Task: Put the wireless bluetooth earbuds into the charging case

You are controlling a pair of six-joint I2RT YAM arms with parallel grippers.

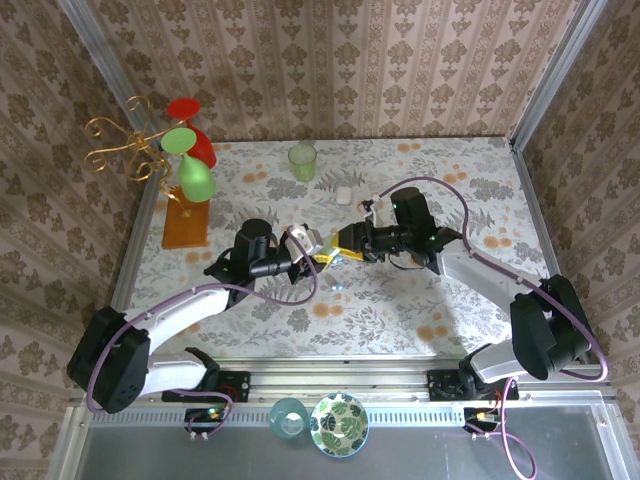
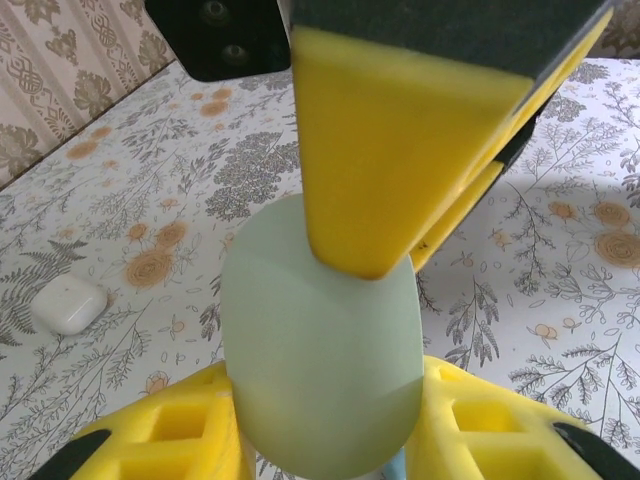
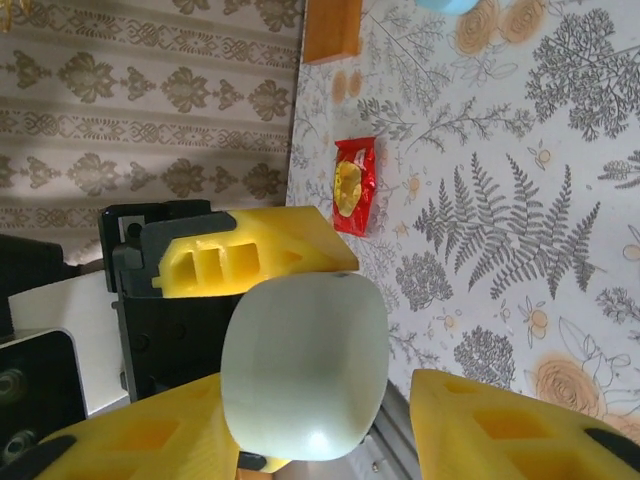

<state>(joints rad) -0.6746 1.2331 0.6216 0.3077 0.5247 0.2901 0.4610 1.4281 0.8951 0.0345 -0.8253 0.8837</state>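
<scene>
A pale green pebble-like charging case [image 2: 320, 370] sits upright between the yellow fingers of my left gripper [image 2: 325, 440], which is shut on its lower part. In the top view the two arms meet mid-table, left gripper [image 1: 308, 246] facing right gripper [image 1: 345, 242]. My right gripper [image 3: 320, 430] stands open astride the same case [image 3: 305, 365]; one yellow finger [image 2: 400, 140] lies against the case's top, and a gap shows at the other finger [image 3: 500, 430]. The case looks shut. A light blue sliver [image 2: 394, 469] peeks from under it; I cannot tell what it is. The earbuds lie on the cloth mid-table.
A white case [image 2: 68, 305] lies on the floral tablecloth at the back, near a green cup [image 1: 302, 160]. A red packet [image 3: 353, 185] lies flat on the cloth. An orange board [image 1: 185, 222] with red and green glasses [image 1: 190, 150] stands at far left.
</scene>
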